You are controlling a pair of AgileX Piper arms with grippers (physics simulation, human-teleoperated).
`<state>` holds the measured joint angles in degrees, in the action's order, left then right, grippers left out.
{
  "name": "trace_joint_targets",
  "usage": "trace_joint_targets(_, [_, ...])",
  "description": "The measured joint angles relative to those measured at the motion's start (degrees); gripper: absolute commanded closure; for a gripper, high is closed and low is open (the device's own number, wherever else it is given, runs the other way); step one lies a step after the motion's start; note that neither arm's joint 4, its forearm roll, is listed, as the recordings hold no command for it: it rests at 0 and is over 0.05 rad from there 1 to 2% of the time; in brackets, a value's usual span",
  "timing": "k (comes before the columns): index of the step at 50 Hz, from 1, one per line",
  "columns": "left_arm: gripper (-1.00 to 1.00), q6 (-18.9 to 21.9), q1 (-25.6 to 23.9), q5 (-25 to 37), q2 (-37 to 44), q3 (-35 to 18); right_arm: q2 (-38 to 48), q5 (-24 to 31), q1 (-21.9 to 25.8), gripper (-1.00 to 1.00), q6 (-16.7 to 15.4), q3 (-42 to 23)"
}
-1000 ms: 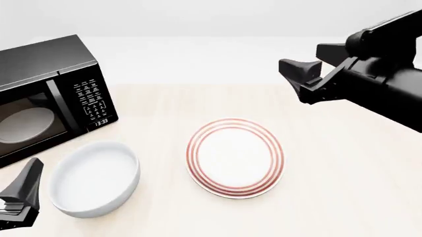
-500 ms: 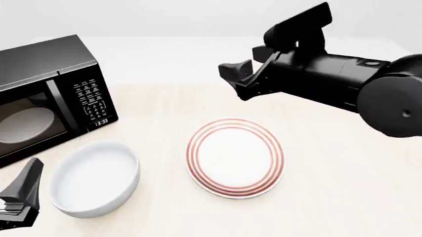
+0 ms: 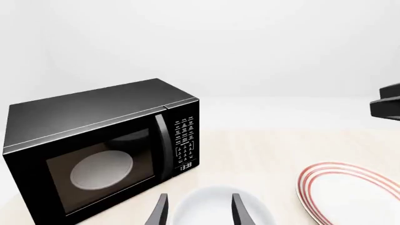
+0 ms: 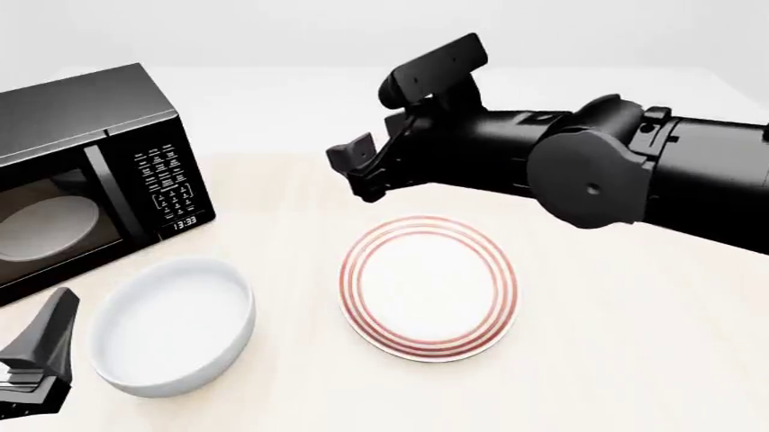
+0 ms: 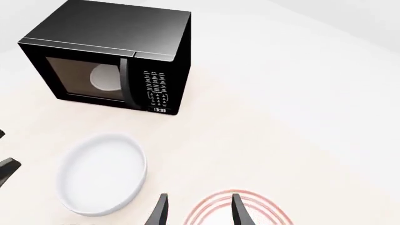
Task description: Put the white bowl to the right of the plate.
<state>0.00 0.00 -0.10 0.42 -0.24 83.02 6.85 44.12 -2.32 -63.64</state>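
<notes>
front view: white bowl (image 4: 173,326) resting on counter (image 4: 625,360) at 9 o'clock of red-ringed plate (image 4: 429,287), well apart, so still on the wrong side. plain, glossy, deep, thick-rimmed, empty. right pincer (image 4: 360,171) hanging above counter at 11 o'clock of plate, prongs parted, holding nothing. left pincer (image 3: 198,213) low beside bowl, prongs parted, empty. likely step: approach. next: swing on toward 9 o'clock, drop over bowl rim, clamp.

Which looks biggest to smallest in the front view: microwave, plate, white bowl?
1. microwave, though cut off by the frame's left edge.
2-3. plate and white bowl: about the same width, too close to rank.
</notes>
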Motion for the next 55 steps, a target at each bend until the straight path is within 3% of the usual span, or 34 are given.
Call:
trace_joint_targets(35, [-1.0,0.0,0.0,0.0,0.0,0.0,14.5,-1.5,6.7,-1.0,6.0,-8.0])
trace_joint_targets(55, [-1.0,0.0,0.0,0.0,0.0,0.0,21.7,-2.8,7.2,-1.0,8.9,-12.2])
